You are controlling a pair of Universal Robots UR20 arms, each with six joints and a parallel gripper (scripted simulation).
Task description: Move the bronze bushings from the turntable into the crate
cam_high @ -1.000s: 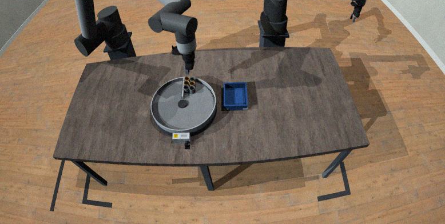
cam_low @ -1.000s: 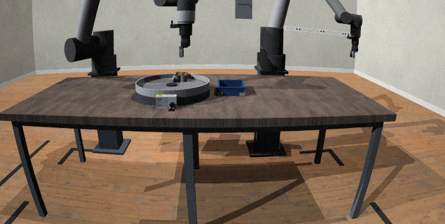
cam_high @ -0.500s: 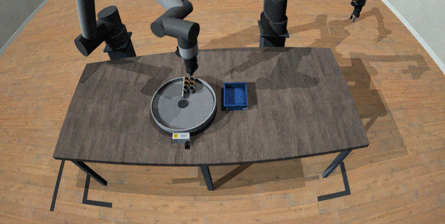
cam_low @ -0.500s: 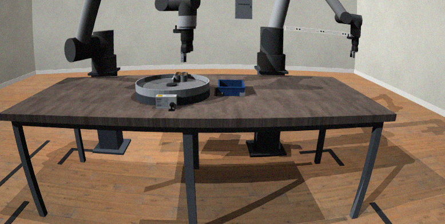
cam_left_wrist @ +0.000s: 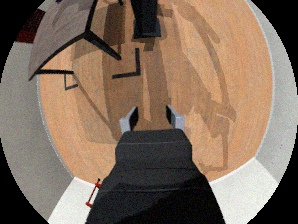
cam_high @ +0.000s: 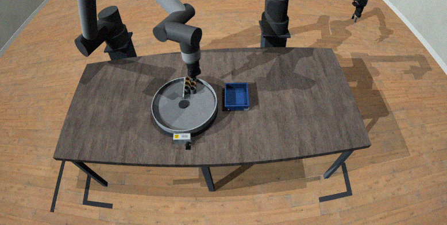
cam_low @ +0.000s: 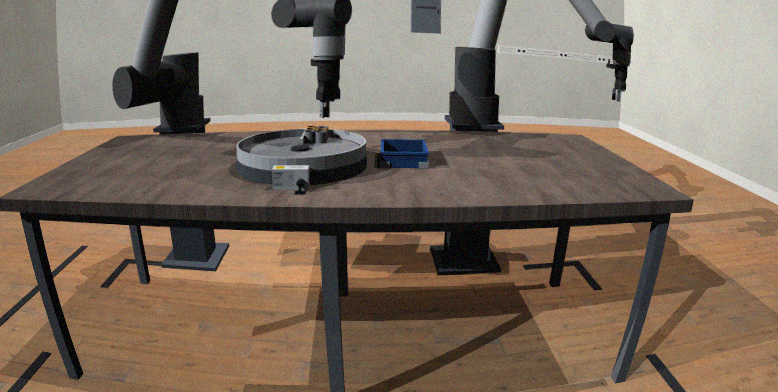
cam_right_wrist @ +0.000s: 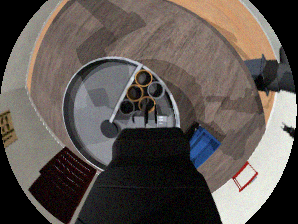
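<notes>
Three bronze bushings with orange rims, one of them marked here (cam_right_wrist: 144, 71), stand upright in a cluster on the grey turntable (cam_high: 174, 113) (cam_low: 293, 163) (cam_right_wrist: 90, 95). Steel bushings, one of them marked here (cam_high: 193, 90), stand among them. My right gripper (cam_high: 193, 79) (cam_low: 325, 112) (cam_right_wrist: 151, 110) hangs above the cluster, partly open and empty, its fingers close together. In the right wrist view its fingertips overlap the nearest bronze bushing and hide part of the cluster. The blue crate (cam_high: 237, 107) (cam_low: 405, 161) (cam_right_wrist: 205, 145) sits level and empty. My left gripper (cam_high: 354, 18) (cam_low: 616, 95) (cam_left_wrist: 152, 111) is open and empty, off the table.
A thin radial divider (cam_high: 183, 90) (cam_right_wrist: 125, 95) stands beside the cluster, and a raised rim surrounds the turntable. A dark hub (cam_high: 183, 103) (cam_right_wrist: 109, 128) is at its centre. A small box with a yellow label (cam_high: 181, 137) (cam_low: 290, 177) stands at its front. The crate is right of it.
</notes>
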